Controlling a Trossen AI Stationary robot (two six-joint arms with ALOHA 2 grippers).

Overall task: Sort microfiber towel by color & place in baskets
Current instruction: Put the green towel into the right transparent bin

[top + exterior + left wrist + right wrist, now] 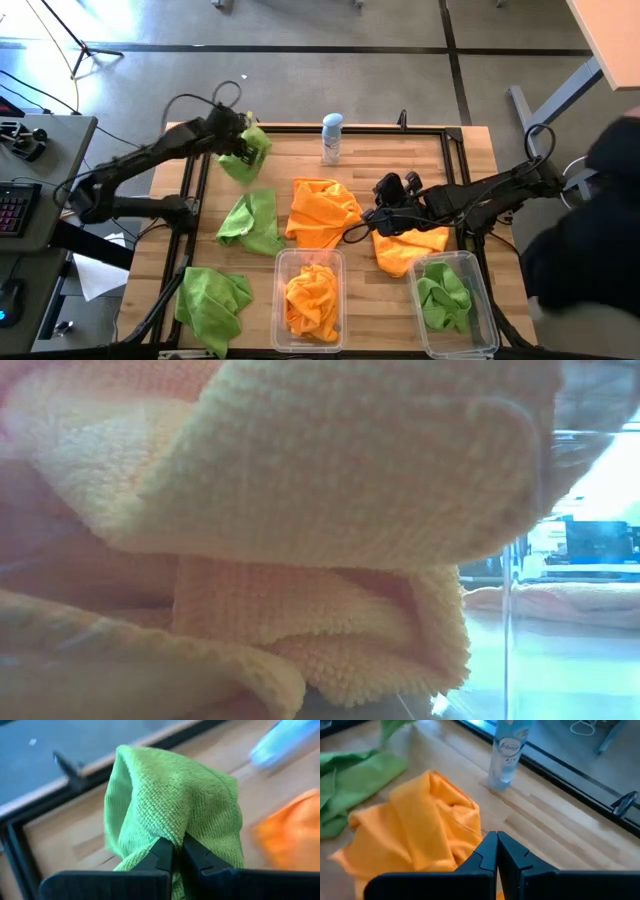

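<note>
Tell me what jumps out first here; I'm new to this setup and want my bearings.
The left end effector is shut on a lime green towel, lifted at the table's far left corner. Two clear baskets sit at the near edge: one holds an orange towel, the other a green towel. The right end effector is shut beside a loose orange towel mid-table.

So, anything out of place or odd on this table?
Yes: a spray can stands at the table's far edge, no part of the sorting. One orange towel drapes against the green towels' basket. Nothing is spilled or damaged.
</note>
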